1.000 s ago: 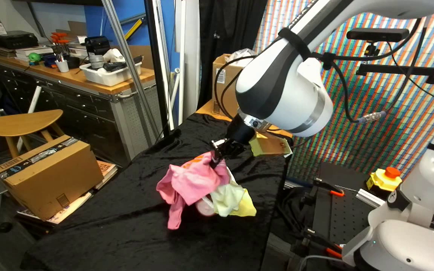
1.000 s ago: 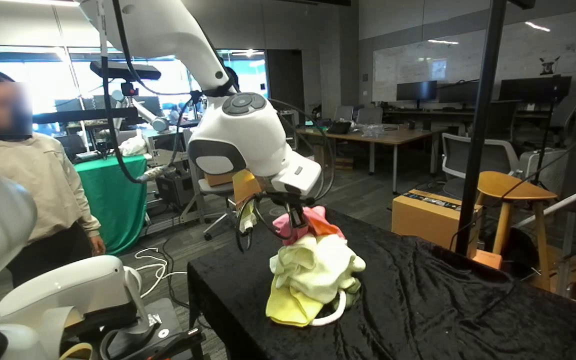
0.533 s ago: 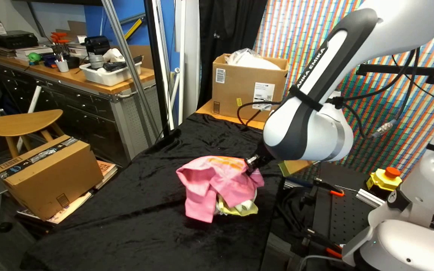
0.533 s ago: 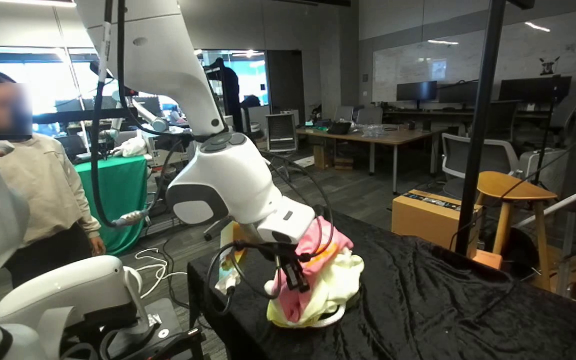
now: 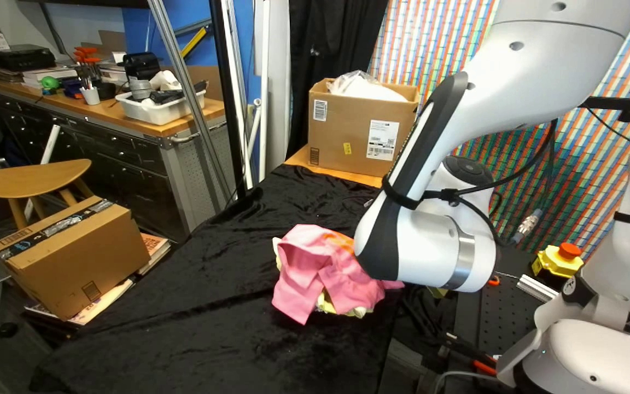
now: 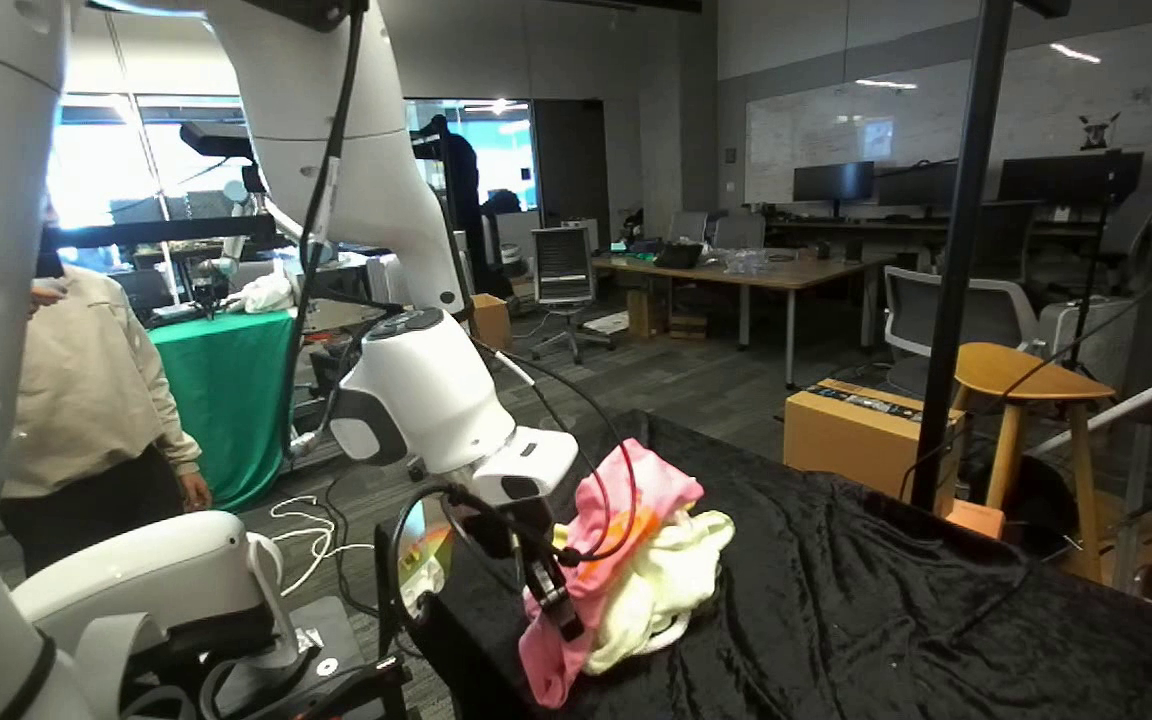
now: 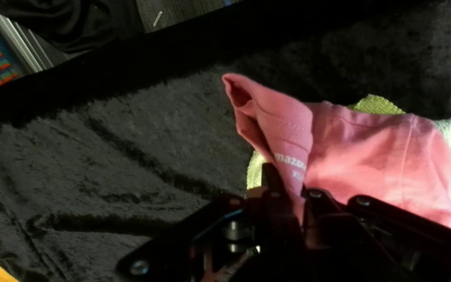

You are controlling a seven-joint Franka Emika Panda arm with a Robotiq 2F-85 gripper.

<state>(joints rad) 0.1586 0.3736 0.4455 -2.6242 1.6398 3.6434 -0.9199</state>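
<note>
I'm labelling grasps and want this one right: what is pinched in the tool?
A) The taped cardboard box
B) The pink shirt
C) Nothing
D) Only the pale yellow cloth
B: in the wrist view, a fold of the pink shirt, bearing white lettering, runs down between the two sides of the tool.

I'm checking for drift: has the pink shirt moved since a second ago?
Yes: in an exterior view, the pink shirt has shifted rightward, farther from the black-taped cardboard box.
</note>
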